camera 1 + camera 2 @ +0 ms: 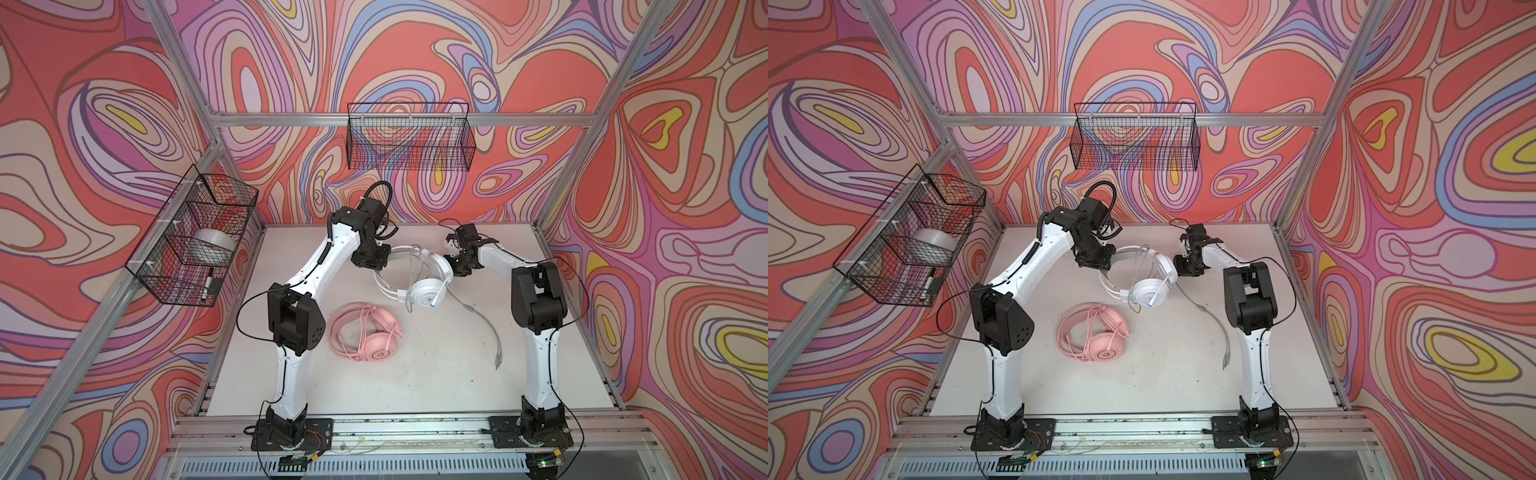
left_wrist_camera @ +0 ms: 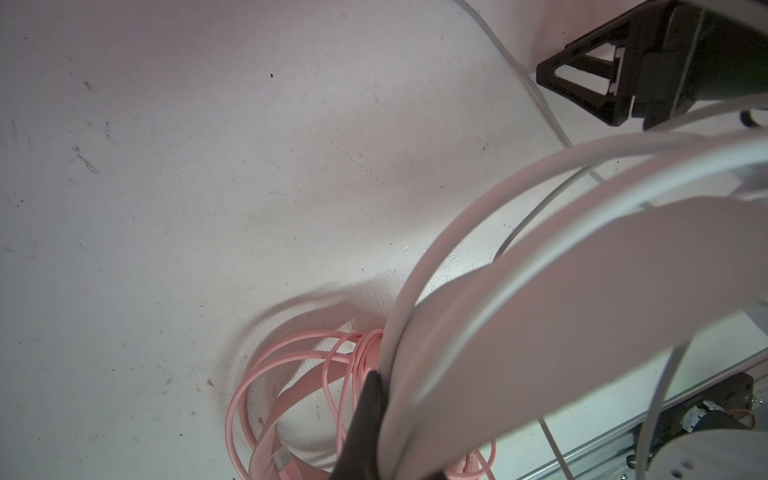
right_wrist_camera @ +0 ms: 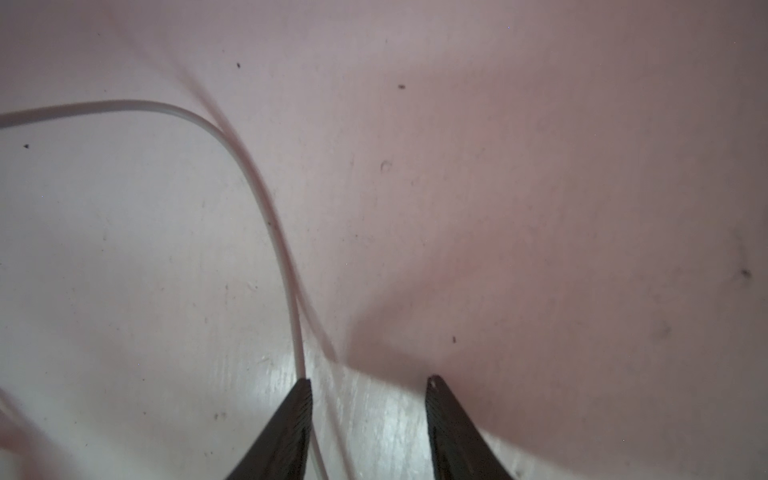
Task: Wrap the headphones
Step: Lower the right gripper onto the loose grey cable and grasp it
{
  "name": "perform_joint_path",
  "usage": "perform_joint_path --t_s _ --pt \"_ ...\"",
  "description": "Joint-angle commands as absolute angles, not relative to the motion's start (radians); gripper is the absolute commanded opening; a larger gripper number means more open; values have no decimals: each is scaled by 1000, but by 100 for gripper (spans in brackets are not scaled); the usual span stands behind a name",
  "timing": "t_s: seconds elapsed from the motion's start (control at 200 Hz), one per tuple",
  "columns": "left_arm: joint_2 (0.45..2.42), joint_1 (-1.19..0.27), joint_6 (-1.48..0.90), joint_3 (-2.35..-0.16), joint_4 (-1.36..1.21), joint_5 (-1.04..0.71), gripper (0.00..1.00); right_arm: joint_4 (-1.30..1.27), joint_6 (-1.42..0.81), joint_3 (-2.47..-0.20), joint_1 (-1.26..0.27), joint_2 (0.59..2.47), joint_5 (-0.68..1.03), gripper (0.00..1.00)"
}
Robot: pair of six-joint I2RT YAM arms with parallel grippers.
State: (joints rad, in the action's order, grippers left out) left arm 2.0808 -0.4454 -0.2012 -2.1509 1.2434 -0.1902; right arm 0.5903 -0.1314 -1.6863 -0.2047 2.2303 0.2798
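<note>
**White headset held up, cable loose**

The left gripper (image 1: 384, 258) is clamped on the band of the white headset (image 1: 428, 291) and holds it raised above the table (image 1: 457, 374). The right gripper (image 3: 370, 380) is just beside the upper earcup. Its jaws stand moderately apart and hold nothing. The grey cable (image 1: 484, 320) runs close along one finger and trails over the table towards the right arm. The pink headset (image 1: 378, 353) lies flat nearer the front, with its cable looped around it.

Risks, as I judge them:
- The cable sits at the jaw's edge, so a close could miss it.
- A tug on the cable could twist the band out of the left pinch.
- Loops draped over the band could slide off.
- The trailing end could snag on the right arm.

Count: two headsets, one loose cable, two grippers, two wire baskets (image 1: 409, 137).
</note>
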Motion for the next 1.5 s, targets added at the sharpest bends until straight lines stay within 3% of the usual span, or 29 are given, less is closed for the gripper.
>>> perform_joint_path --t_s 0.0,0.24,0.651,0.786,1.062,1.493 --pt "2039 -443 -190 -2173 1272 -230 0 575 -141 -1589 -213 2168 256 48" --pt "2049 -442 -192 -2162 1256 -241 0 522 -94 -1479 -215 2045 276 48" --pt "2040 -442 -203 -2119 1227 -250 0 636 -59 -1508 -276 2141 158 39" --pt "2033 -441 -201 -2109 1229 -247 0 674 -87 -1526 -277 2171 112 31" --pt "2020 -440 -196 -2095 1223 -254 0 686 -112 -1489 -255 2166 4 0" --pt "1975 -434 -179 -2066 1190 -309 0 642 -173 -1324 -54 2075 -37 0"
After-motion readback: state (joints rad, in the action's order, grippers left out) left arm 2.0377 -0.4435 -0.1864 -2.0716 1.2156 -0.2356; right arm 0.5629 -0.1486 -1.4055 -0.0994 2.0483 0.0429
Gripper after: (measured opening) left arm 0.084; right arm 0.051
